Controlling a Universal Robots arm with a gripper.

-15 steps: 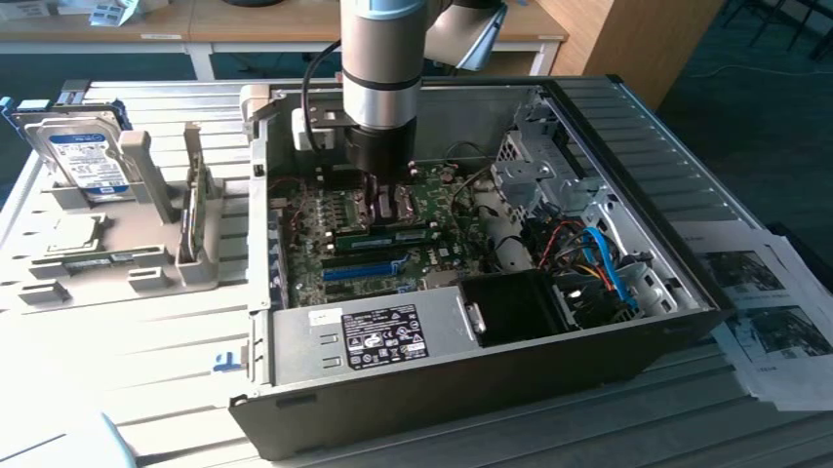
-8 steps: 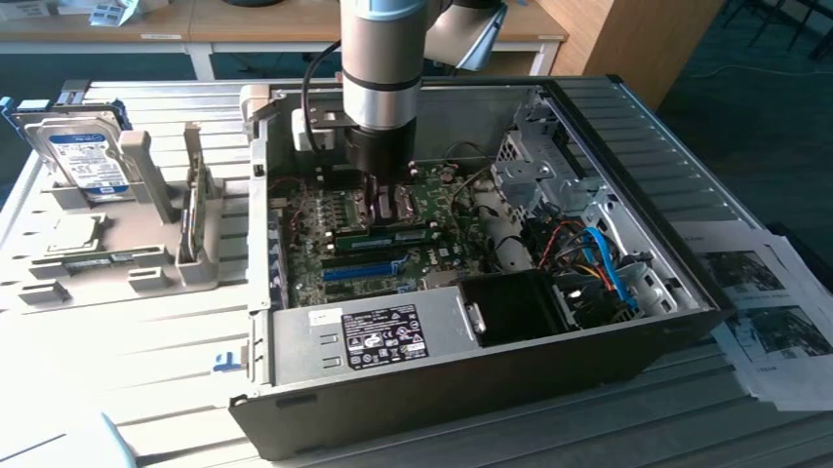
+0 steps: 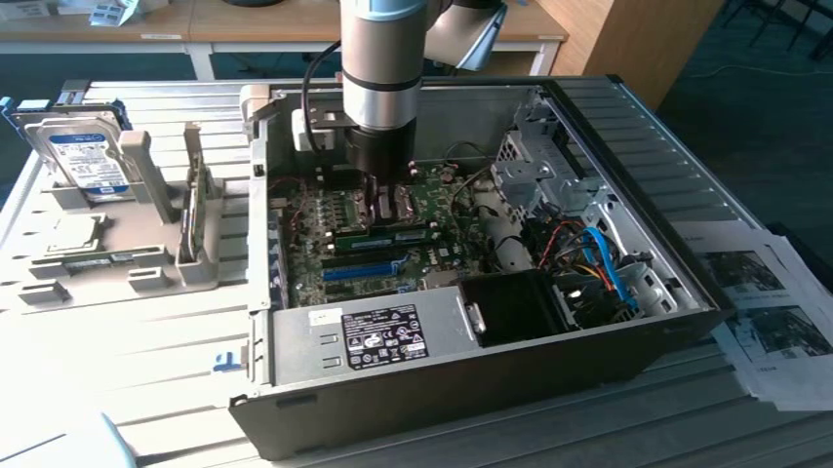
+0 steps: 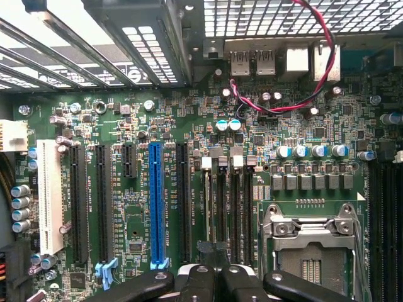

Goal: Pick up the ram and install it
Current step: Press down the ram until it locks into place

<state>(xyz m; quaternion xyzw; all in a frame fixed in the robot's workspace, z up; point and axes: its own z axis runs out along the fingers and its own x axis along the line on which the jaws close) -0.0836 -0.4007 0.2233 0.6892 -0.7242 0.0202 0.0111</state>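
- The ram [image 3: 390, 237] is down inside the open computer case [image 3: 430, 341], a green stick standing on edge among the memory slots of the motherboard [image 4: 132, 126].
- In the wrist view the ram [image 4: 208, 207] is edge-on, a thin pale strip running along one black slot towards a white latch.
- The gripper [image 3: 386, 207] hangs straight down from the arm, right over the stick, deep in the case.
- And the claw is clenched: in the wrist view the gripper [image 4: 214, 280] has its black fingers [image 4: 195, 283] drawn together at the near end of that strip.
- They do not pinch the ram's top edge; whether they rest against it, I cannot tell.
- The long blue slot [image 4: 155, 201] lies parallel to it, a few slots over.
- On the ram's other side sits the silver processor socket [image 4: 308, 245], its frame shut.
- A red and black wire [image 4: 277, 108] loops across the board near the rear ports.
- Out on the table at the exterior view's left, a hard drive [image 3: 85, 156] stands propped in a grey holder tray [image 3: 78, 273].
- Printed sheets [image 3: 768, 312] lie at the exterior view's right, beside the case.
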